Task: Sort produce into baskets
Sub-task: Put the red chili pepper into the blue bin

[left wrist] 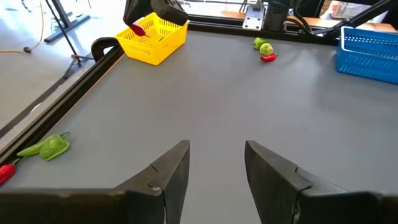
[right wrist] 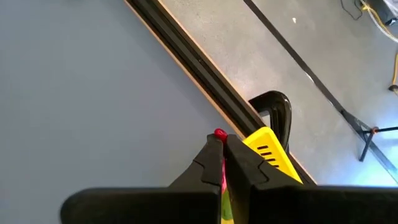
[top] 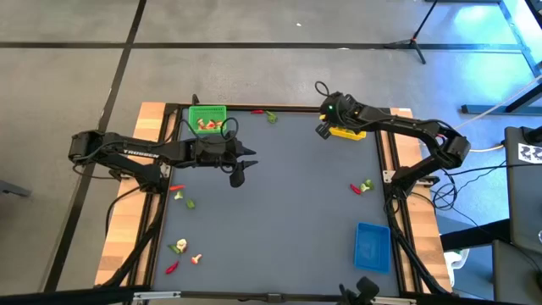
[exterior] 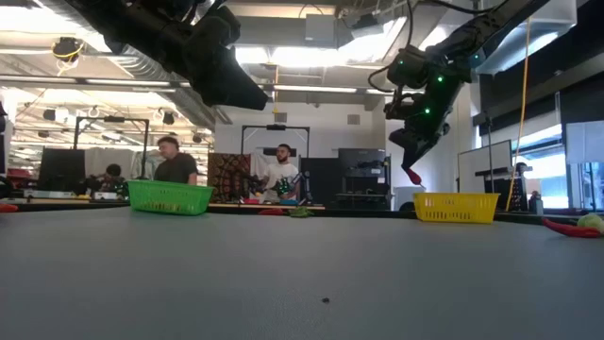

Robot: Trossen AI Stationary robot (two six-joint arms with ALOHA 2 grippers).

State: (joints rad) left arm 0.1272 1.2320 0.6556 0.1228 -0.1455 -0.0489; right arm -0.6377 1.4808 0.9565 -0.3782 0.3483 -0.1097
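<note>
My right gripper is shut on a red chili piece. It hangs in the air just left of the yellow basket at the table's far right. My left gripper is open and empty, above the table right of the green basket, which holds some produce. The blue basket stands at the near right. Loose red, green and pale pieces lie at the left, near left, far edge and right. My right gripper pinches the red chili piece between its two fingers, which point down. The piece's red end sticks out just past the fingertips. It is lifted clear of the table, beside the yellow basket's near-left corner.
A black frame rail runs along the table's far edge, close to the yellow basket. The middle of the grey table is bare. People stand in the room beyond the table in the low view.
</note>
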